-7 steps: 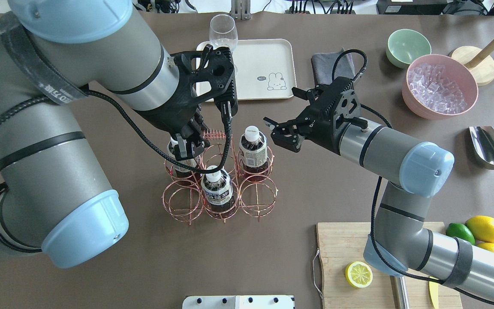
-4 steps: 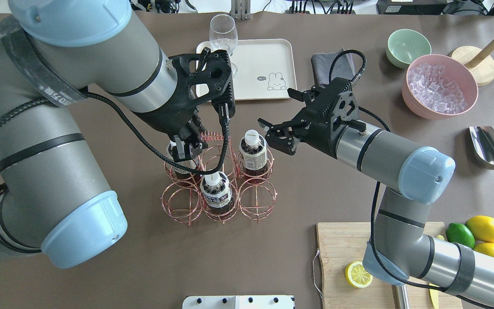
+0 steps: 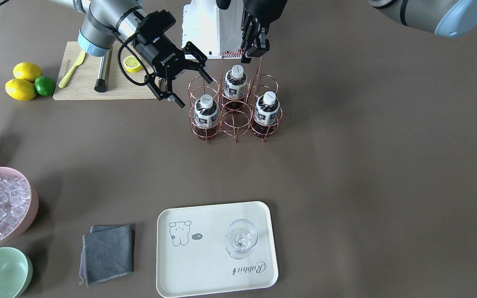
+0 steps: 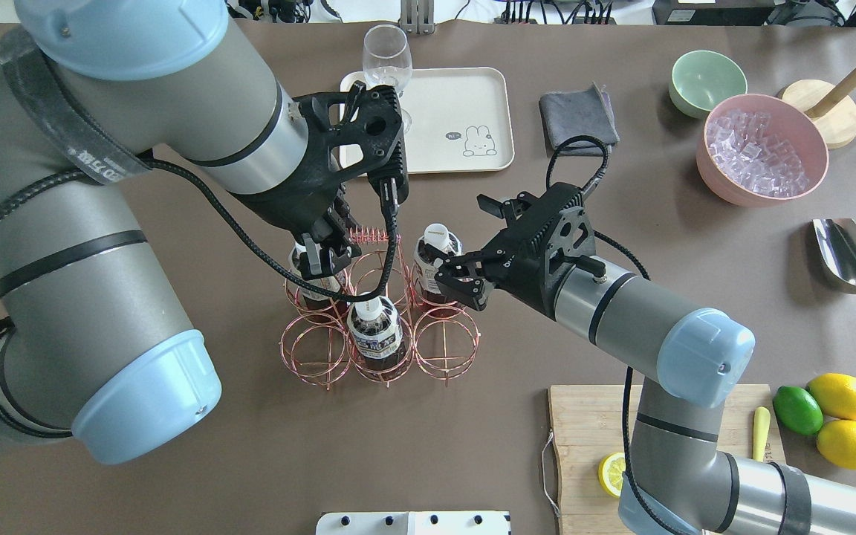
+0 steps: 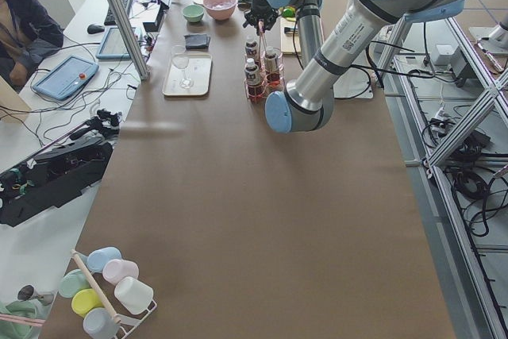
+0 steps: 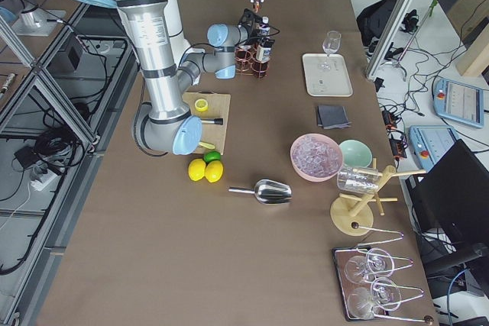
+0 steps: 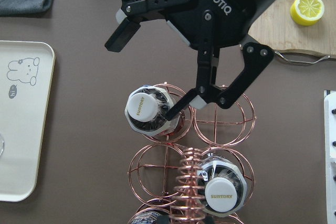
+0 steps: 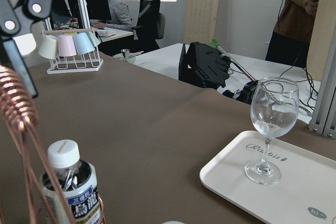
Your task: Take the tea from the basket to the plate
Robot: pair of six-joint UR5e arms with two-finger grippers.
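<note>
The copper wire basket (image 4: 329, 349) stands mid-table with three tea bottles in its rings. My left gripper (image 4: 326, 256) is shut on the coiled handle (image 3: 232, 53) at the top of the basket. My right gripper (image 4: 467, 242) is open and sits just beside the right-hand tea bottle (image 4: 437, 256). In the left wrist view one right finger (image 7: 176, 109) is near that bottle (image 7: 144, 107) and the other stands well clear. The cream plate (image 4: 465, 104) lies beyond the basket. A wine glass (image 4: 387, 56) stands on its left end.
A grey cloth (image 4: 576, 115), a mint bowl (image 4: 707, 82) and a pink bowl of ice (image 4: 762, 148) are at the far right. A metal scoop (image 4: 848, 256) lies at the right edge. A cutting board (image 4: 591, 438), lemons (image 4: 840, 394) and a lime sit near right.
My right gripper has moved left and nearer the robot, from open air to right beside the right-hand bottle, still open. My left gripper has stayed on the handle.
</note>
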